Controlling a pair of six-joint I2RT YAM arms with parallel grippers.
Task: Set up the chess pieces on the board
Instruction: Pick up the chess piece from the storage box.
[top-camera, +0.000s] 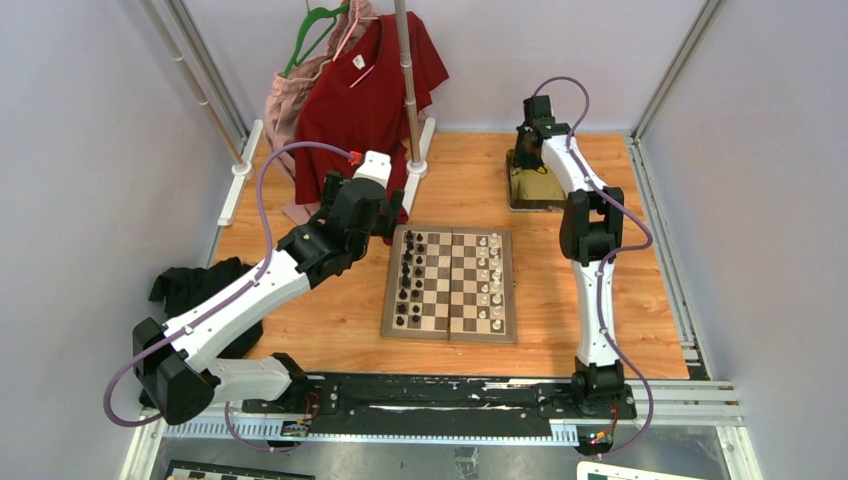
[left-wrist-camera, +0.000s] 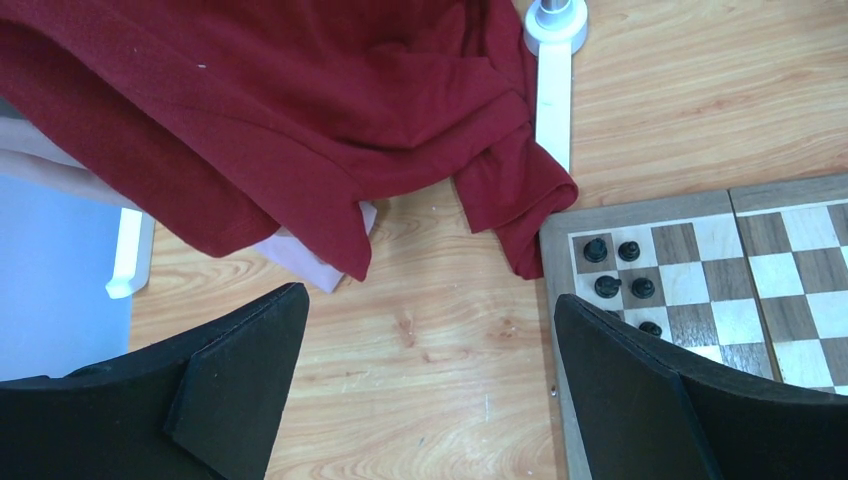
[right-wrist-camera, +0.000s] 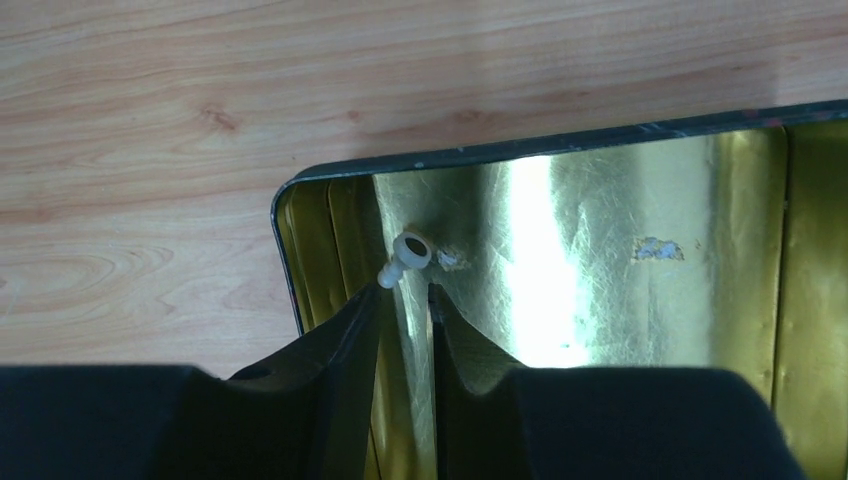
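The board (top-camera: 450, 300) lies mid-table, with white chess pieces (top-camera: 490, 280) along its right side and black ones (top-camera: 408, 280) along its left. My left gripper (top-camera: 390, 212) hovers wide open over bare wood by the board's far-left corner (left-wrist-camera: 720, 250); nothing is between its fingers (left-wrist-camera: 428, 300). My right gripper (top-camera: 532, 140) reaches down into the gold tin (top-camera: 535, 185). Its jaws (right-wrist-camera: 405, 290) stand a narrow gap apart with only tin floor showing between them. One white chess piece (right-wrist-camera: 408, 255) lies on its side just beyond the left fingertip.
A red shirt (left-wrist-camera: 300, 110) and a pink garment hang from a rack at the back left, whose white foot (left-wrist-camera: 553, 90) stands close to the board's corner. Black cloth (top-camera: 195, 285) lies at the left edge. The tin's dark rim (right-wrist-camera: 285, 260) borders the wood.
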